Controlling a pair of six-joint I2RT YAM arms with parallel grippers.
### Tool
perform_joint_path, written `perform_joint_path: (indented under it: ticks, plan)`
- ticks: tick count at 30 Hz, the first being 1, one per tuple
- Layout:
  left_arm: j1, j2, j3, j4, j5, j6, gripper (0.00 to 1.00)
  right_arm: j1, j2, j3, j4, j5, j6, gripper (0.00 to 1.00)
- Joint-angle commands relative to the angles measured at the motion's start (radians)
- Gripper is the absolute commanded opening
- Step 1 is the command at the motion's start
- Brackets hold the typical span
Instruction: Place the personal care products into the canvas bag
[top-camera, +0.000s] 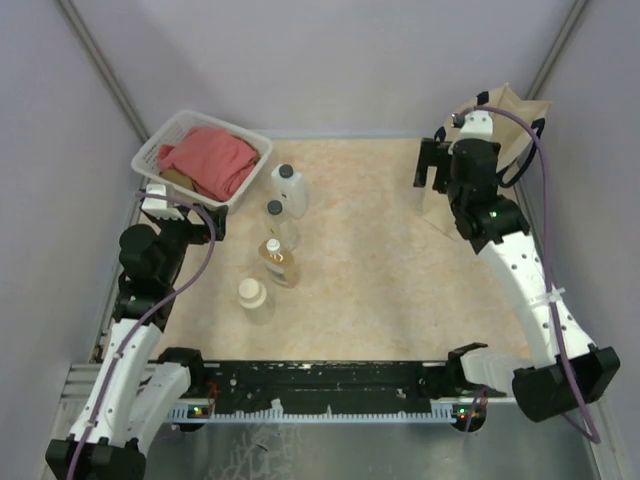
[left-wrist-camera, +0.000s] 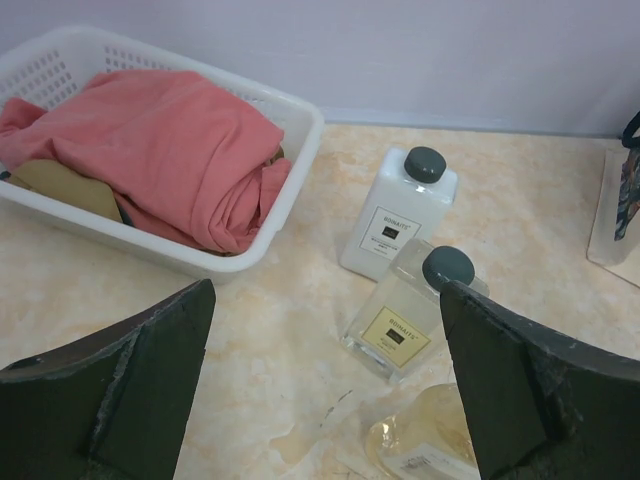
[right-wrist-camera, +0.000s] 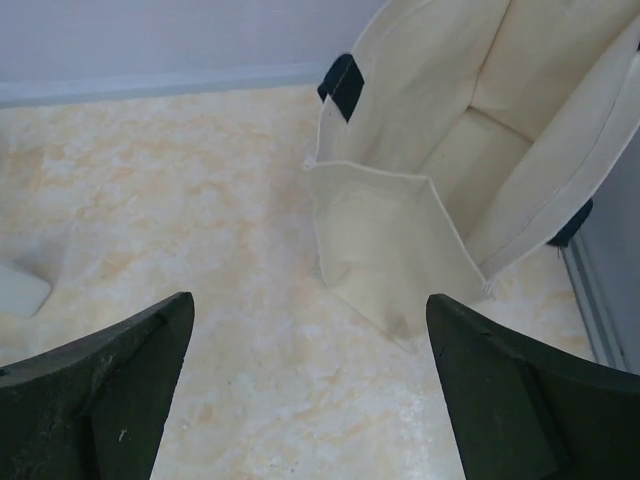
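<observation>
Four bottles stand in a line on the left of the table: white with black cap (top-camera: 288, 188), clear with dark cap (top-camera: 279, 222), amber with white top (top-camera: 277, 262), and squat cream (top-camera: 253, 298). The left wrist view shows the white bottle (left-wrist-camera: 400, 215), the clear bottle (left-wrist-camera: 410, 315) and part of the amber bottle (left-wrist-camera: 430, 445). My left gripper (top-camera: 195, 218) (left-wrist-camera: 325, 400) is open and empty, left of the bottles. The canvas bag (top-camera: 512, 118) (right-wrist-camera: 400, 235) stands open at the far right. My right gripper (top-camera: 432, 168) (right-wrist-camera: 310, 390) is open and empty, just left of the bag.
A white lattice basket (top-camera: 160, 142) (left-wrist-camera: 295, 115) holding a red cloth (top-camera: 210, 160) (left-wrist-camera: 160, 140) sits at the far left corner. The bag's black strap (right-wrist-camera: 345, 85) shows at its rim. Grey walls close in the table.
</observation>
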Motion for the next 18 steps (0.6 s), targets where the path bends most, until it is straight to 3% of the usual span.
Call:
perform_joint_path:
  ticks: [1,5,12,18]
  plan:
    - [-0.006,-0.034,-0.014,0.012,0.008,-0.006,0.99,0.008,0.120,0.172,-0.010,0.062,-0.133,0.99]
    - [-0.005,-0.047,-0.018,0.000,-0.014,-0.001,0.99,0.003,0.258,0.274,0.027,0.120,-0.236,0.99]
    - [-0.006,-0.055,-0.031,-0.004,-0.044,0.006,0.99,-0.134,0.451,0.368,0.074,-0.061,-0.249,0.99]
    - [-0.005,-0.054,-0.025,0.002,-0.046,0.010,0.99,-0.146,0.597,0.424,0.037,-0.068,-0.269,0.99]
